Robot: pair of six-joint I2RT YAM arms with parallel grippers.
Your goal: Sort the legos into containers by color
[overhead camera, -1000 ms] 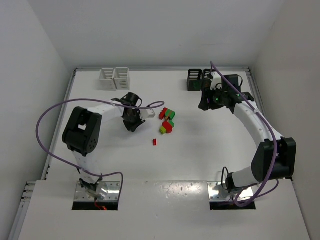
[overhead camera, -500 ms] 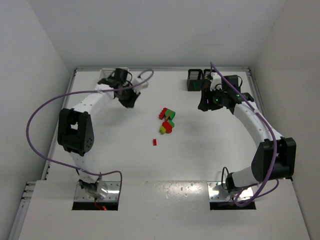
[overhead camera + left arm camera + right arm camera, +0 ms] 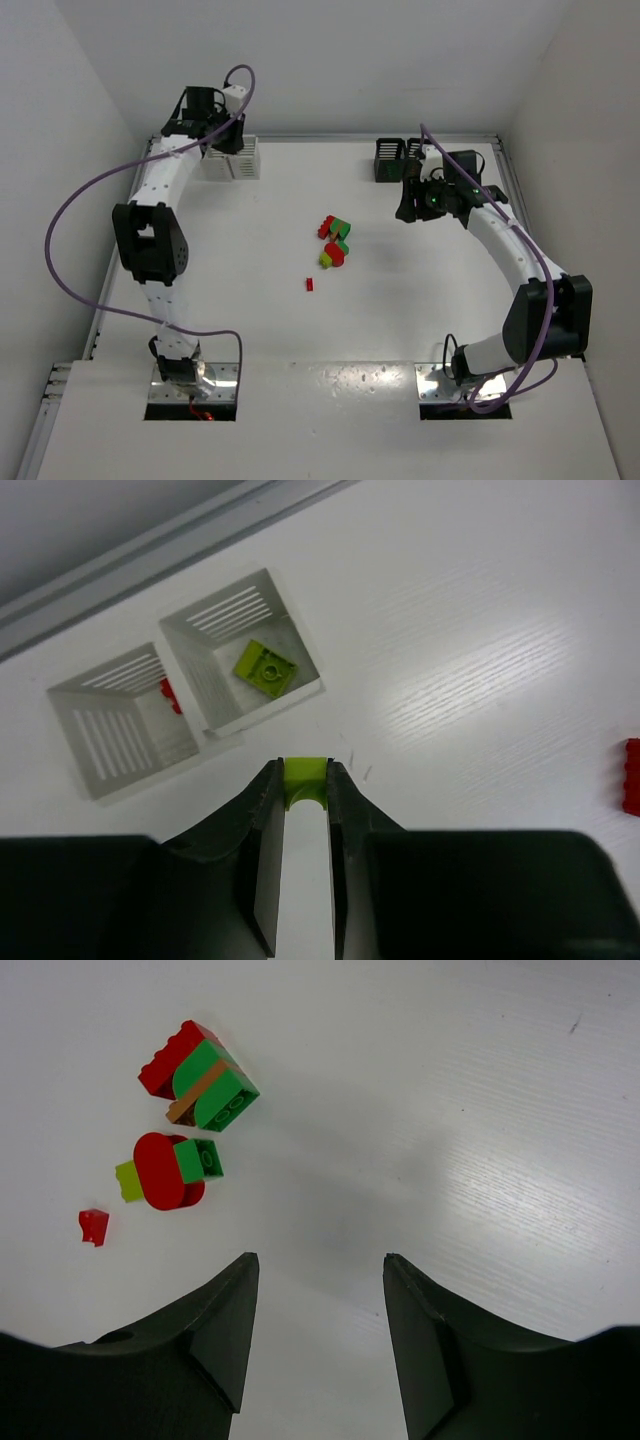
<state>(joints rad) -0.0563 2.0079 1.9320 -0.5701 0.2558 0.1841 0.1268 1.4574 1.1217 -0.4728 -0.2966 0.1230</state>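
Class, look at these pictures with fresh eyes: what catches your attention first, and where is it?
The left gripper, by the white bins in the far left corner, pinches a yellow-green brick. One bin already holds a yellow-green plate. A red-and-green pile lies in the middle of the table, with the open right gripper to its right.

We see a white desk [image 3: 400, 310] with a faint grain, a pale raised rail [image 3: 320, 136] along its far edge, and plain white walls [image 3: 300, 60] enclosing it.
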